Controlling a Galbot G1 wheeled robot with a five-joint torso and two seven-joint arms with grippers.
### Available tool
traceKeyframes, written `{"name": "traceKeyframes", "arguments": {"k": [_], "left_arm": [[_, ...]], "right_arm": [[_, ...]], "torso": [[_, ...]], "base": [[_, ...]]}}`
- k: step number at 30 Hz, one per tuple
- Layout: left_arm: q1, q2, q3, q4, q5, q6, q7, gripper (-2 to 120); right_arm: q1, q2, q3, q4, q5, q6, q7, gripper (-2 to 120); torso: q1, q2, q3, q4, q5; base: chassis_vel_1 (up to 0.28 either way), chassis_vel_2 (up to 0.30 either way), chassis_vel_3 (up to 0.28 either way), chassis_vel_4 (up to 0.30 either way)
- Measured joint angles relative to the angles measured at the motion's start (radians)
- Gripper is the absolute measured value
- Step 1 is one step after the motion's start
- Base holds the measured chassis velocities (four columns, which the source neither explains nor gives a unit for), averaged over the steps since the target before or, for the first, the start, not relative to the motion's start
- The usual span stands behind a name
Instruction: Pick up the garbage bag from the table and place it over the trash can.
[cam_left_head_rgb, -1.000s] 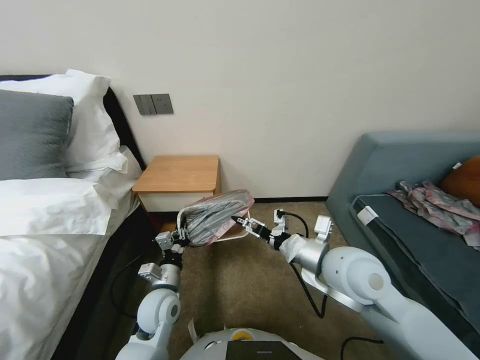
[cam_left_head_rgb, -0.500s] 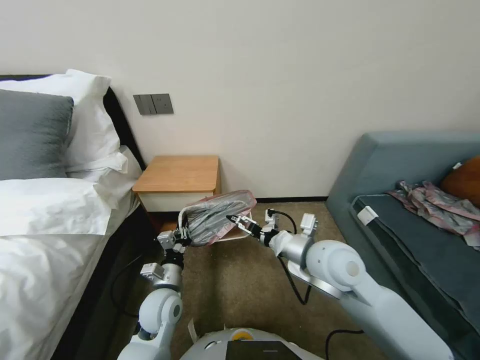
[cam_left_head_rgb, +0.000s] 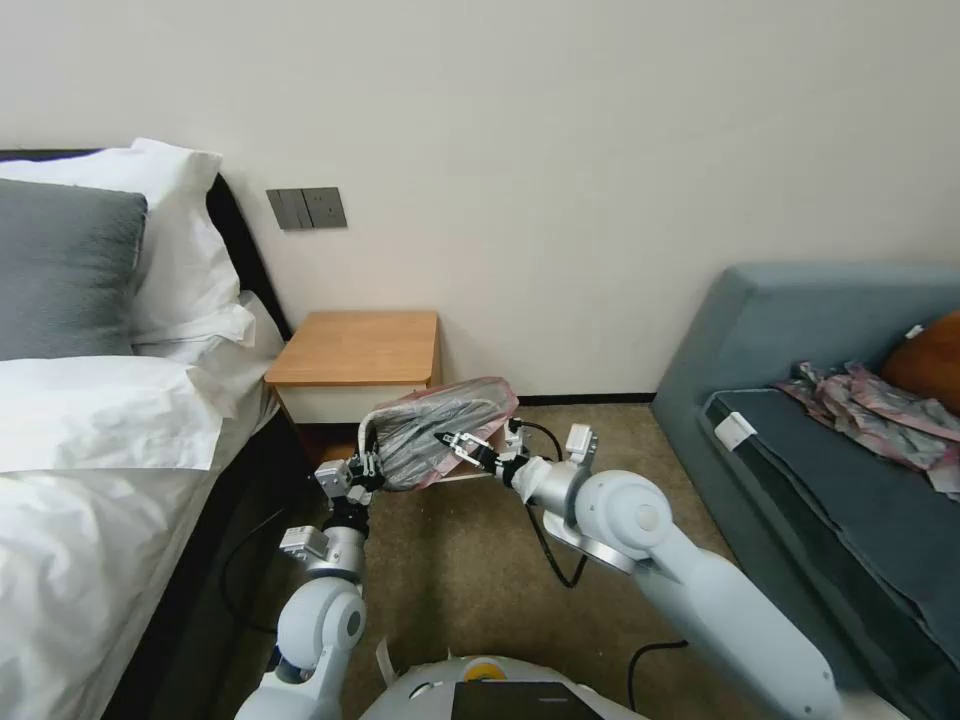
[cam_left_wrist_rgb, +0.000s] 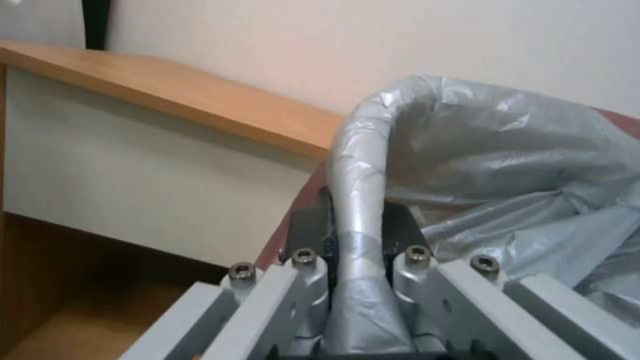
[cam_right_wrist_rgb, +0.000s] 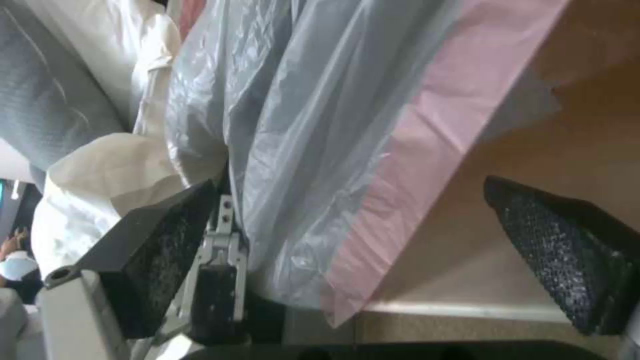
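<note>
**While left holds the rim, right pincer closes in on the bag**

Head view: left pincer (cam_left_head_rgb: 366, 466) sits at the near-left corner of the trash can (cam_left_head_rgb: 470, 474), below and in front of the counter (cam_left_head_rgb: 355, 347). Garbage bag (cam_left_head_rgb: 440, 430) is draped over the can, pink rim up toward the wall, off the counter already. Right pincer (cam_left_head_rgb: 450, 440) has moved left over the last second, from just right of the bag to its near face; the arm swung in with it. Bag shape is barely changed.

Left wrist view: left pincer (cam_left_wrist_rgb: 357, 240) is clamped on the bag-covered rim; grey film (cam_left_wrist_rgb: 480, 165) is wrapped tight round the rolled edge.

Right wrist view: right pincer (cam_right_wrist_rgb: 360, 235) is wide apart, gripping nothing. Grey film and the pink band (cam_right_wrist_rgb: 427, 145) hang between the pads (cam_right_wrist_rgb: 157, 235), not pinched.

My read: left corner is anchored, and right is lining up to take the loose side and stretch it over the far rim. Thin film, so slip risk if the bite is shallow.
</note>
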Motion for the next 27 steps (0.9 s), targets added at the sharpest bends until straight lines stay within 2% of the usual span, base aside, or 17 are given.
{"name": "traceKeyframes", "arguments": {"k": [2,7,8,11,12,15,17,20,24,27], "left_arm": [[0.001,0.001,0.000,0.000,-0.001,0.000,0.000,5],[0.002,0.003,0.000,-0.001,-0.005,0.002,0.000,5],[0.002,0.003,0.000,-0.001,-0.005,0.002,0.000,5],[-0.002,0.003,-0.001,-0.001,-0.012,0.005,0.001,5],[-0.002,0.003,-0.001,-0.001,-0.012,0.005,0.001,5],[-0.005,0.002,-0.003,0.006,-0.014,0.005,0.001,5],[-0.005,0.001,-0.004,0.007,-0.015,0.005,0.001,5],[-0.006,-0.002,-0.003,0.010,-0.015,0.007,0.001,5],[-0.006,-0.003,-0.003,0.013,-0.015,0.007,0.001,5],[-0.005,-0.005,-0.002,0.015,-0.012,0.007,0.001,5]], "right_arm": [[0.003,0.009,-0.009,-0.008,-0.009,0.000,-0.004,99],[0.014,0.031,-0.036,-0.032,-0.051,-0.002,-0.019,80],[0.014,0.031,-0.036,-0.032,-0.051,-0.002,-0.019,80],[0.017,0.039,-0.050,-0.041,-0.074,-0.006,-0.026,64],[0.017,0.039,-0.050,-0.041,-0.074,-0.006,-0.026,64],[0.018,0.039,-0.051,-0.040,-0.080,-0.012,-0.029,49],[0.018,0.038,-0.051,-0.039,-0.080,-0.012,-0.030,46],[0.018,0.036,-0.051,-0.034,-0.089,-0.015,-0.039,30],[0.016,0.035,-0.051,-0.029,-0.100,-0.018,-0.051,21],[0.015,0.036,-0.052,-0.030,-0.118,-0.018,-0.063,7]], "torso": [[0.000,0.000,0.000,0.0000,0.0000],[0.000,0.000,0.000,0.0000,0.0000],[0.000,0.000,0.000,0.0000,0.0000],[0.000,0.000,0.000,-0.0001,0.0001],[0.000,0.000,0.000,-0.0001,0.0001],[0.000,0.000,0.000,-0.0001,0.0000],[0.000,0.000,0.000,-0.0001,0.0000],[0.000,0.000,0.000,0.0000,0.0000],[0.000,0.000,0.000,-0.0001,0.0000],[0.000,0.000,0.000,0.0000,0.0001]], "base": [[0.000,0.000,0.000,0.000],[0.000,0.000,0.000,0.000],[0.000,0.000,0.000,0.000],[0.000,0.000,0.000,0.000],[0.000,0.000,0.000,0.000],[0.000,0.000,0.000,0.000],[0.000,0.000,0.000,0.000],[0.000,0.000,0.000,0.000],[0.000,0.000,0.000,0.000],[0.000,0.000,0.000,0.000]]}}
